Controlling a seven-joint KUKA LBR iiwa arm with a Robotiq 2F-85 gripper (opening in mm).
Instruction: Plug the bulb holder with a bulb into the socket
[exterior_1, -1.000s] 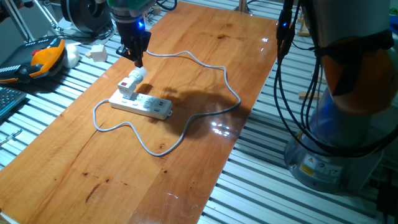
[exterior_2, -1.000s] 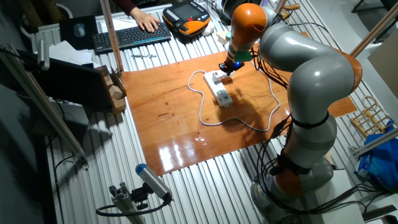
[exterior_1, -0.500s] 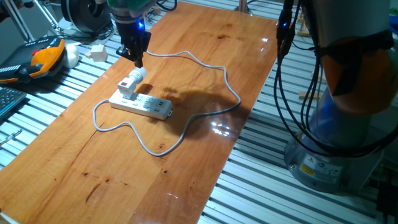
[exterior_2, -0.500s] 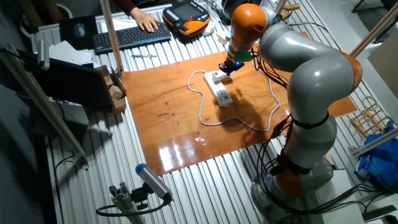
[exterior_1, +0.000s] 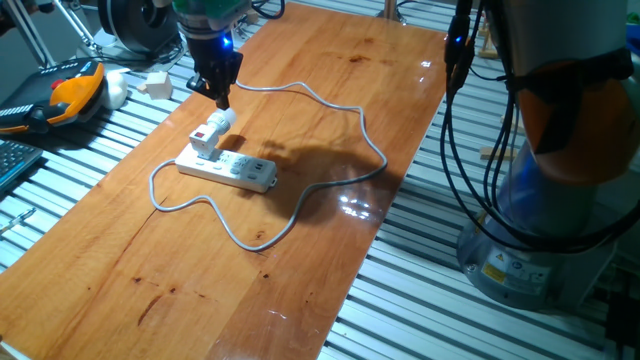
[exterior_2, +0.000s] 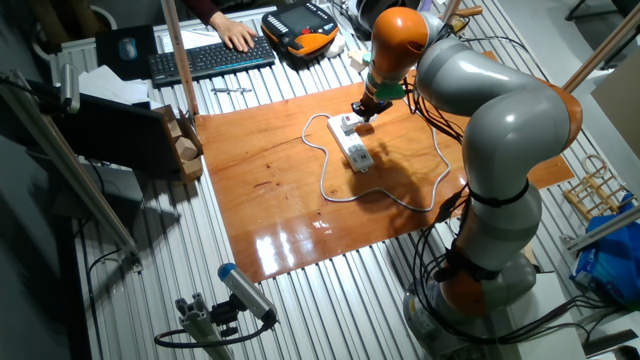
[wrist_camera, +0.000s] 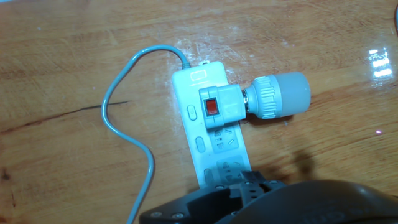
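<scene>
The white socket (exterior_1: 235, 171) lies flat on the wooden table (exterior_1: 300, 270), its grey cable (exterior_1: 370, 140) looping around it. The bulb holder (exterior_1: 206, 140) with its red mark stands plugged into the strip's end outlet, and the bulb (exterior_1: 224, 119) points up and to the right. My gripper (exterior_1: 222, 100) hangs just above the bulb tip, apart from it, shut and holding nothing. In the hand view the bulb holder (wrist_camera: 221, 107) sits on the socket (wrist_camera: 214, 149) with the bulb (wrist_camera: 278, 95) sticking out to the right. The other fixed view shows my gripper (exterior_2: 362, 110) over the bulb holder (exterior_2: 349, 124).
A plain whitish cube (exterior_1: 155, 84) and an orange teach pendant (exterior_1: 75, 88) lie left of the table on the slatted bench. A keyboard (exterior_2: 210, 58) with a person's hand sits behind. The arm's base (exterior_1: 530, 200) stands at the table's right.
My gripper has not moved. The bulb holder and socket have not moved.
</scene>
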